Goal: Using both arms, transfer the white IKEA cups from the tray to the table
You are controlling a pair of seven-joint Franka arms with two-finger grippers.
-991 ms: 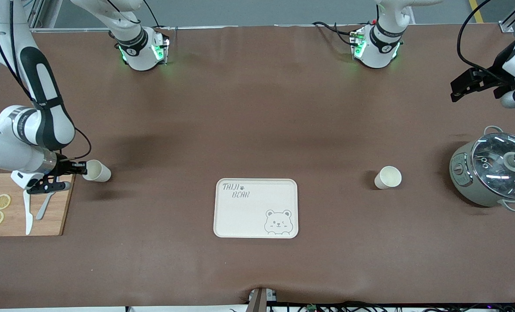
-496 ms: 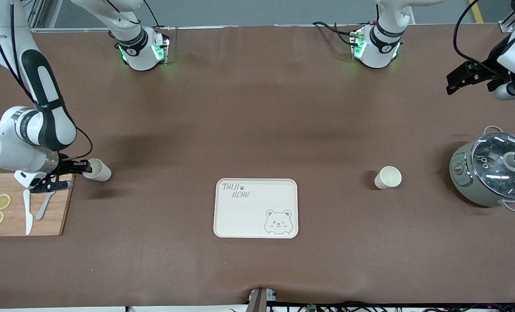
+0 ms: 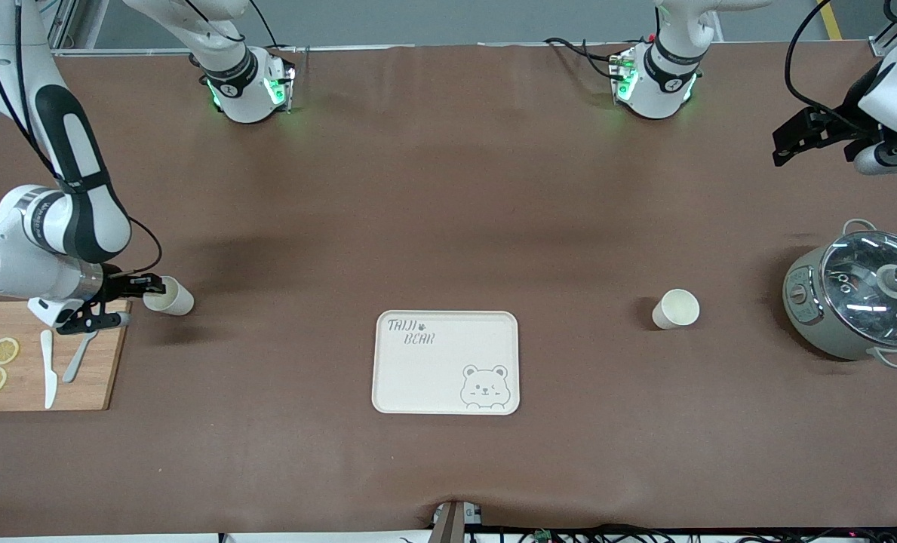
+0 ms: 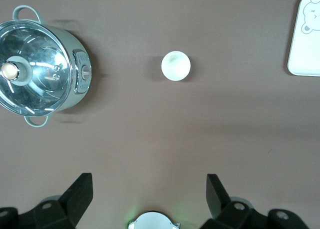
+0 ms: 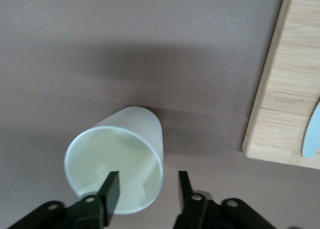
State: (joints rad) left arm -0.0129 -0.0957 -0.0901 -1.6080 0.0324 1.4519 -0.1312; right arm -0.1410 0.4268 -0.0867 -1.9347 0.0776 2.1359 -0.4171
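Right gripper (image 3: 148, 284) low at cup (image 3: 169, 296), beside board (image 3: 41, 354); one finger (image 5: 111, 186) inside rim, one outside, parted, no clamp. Cup upright on table (image 3: 448, 188), axis vertical, so exit straight up. Forearm near level over board. Second cup (image 3: 675, 308) on table near pot (image 3: 859, 294). Tray (image 3: 446, 363) bare. Left gripper (image 3: 791, 139) high over its table end, jaws wide, empty, waiting.

Front: high, facing bases. Wrists look down; left shares tray (image 3: 446, 363) corner.
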